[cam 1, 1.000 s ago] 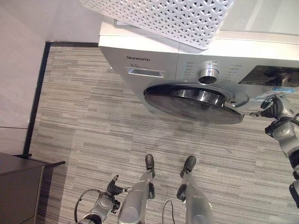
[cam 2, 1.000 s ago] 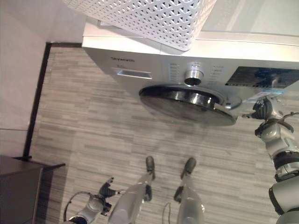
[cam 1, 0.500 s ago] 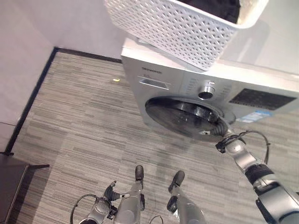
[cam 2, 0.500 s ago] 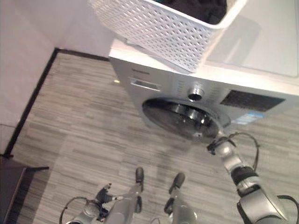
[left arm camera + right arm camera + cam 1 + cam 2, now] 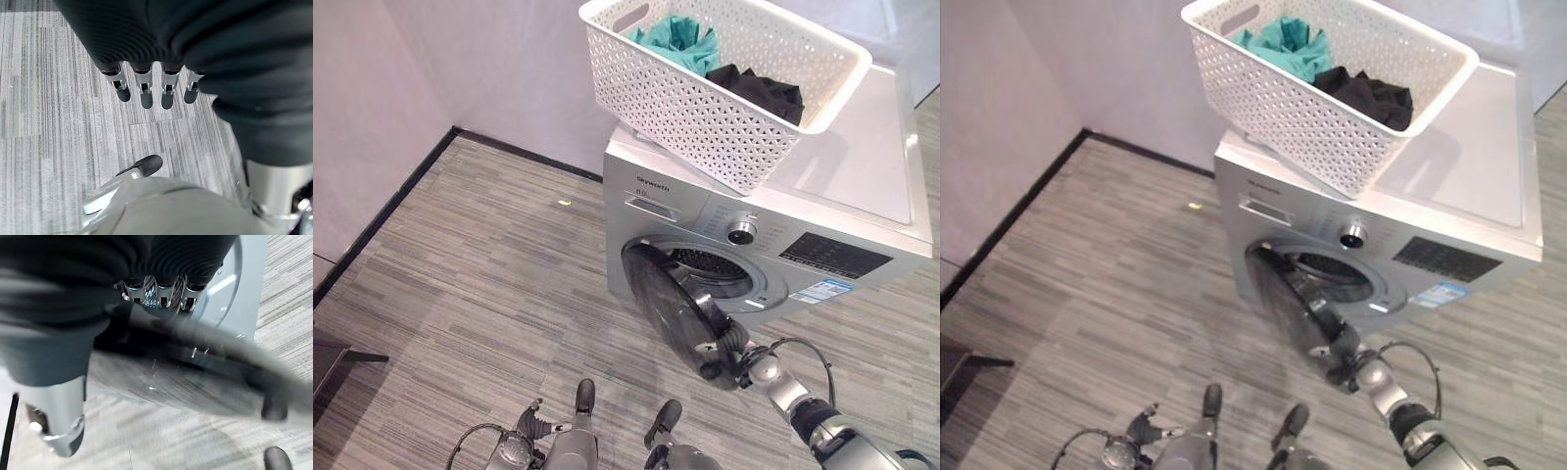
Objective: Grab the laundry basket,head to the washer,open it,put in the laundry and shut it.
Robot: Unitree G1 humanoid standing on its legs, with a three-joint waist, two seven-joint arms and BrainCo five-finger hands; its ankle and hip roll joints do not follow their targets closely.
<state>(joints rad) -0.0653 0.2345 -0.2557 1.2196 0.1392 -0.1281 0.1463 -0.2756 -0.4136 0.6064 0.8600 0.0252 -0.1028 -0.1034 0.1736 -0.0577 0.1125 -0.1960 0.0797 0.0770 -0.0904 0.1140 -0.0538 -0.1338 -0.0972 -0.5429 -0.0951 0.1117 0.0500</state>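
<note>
A white lattice laundry basket stands on top of the silver washer, holding a teal cloth and a black cloth. The washer's round dark door is swung wide, and the drum opening shows behind it. My right hand is at the door's free edge; in the right wrist view its fingers curl over the door's rim. My left hand hangs low near the floor, its fingers relaxed and holding nothing.
Grey striped floor spreads in front of the washer. A pale wall with a dark baseboard runs along the left and behind the washer. The corner of a dark cabinet juts in at the lower left.
The camera has shifted, bringing the basket's contents into sight. The washer door has swung from nearly flat against the front to wide open, with my right hand moving out with its edge.
</note>
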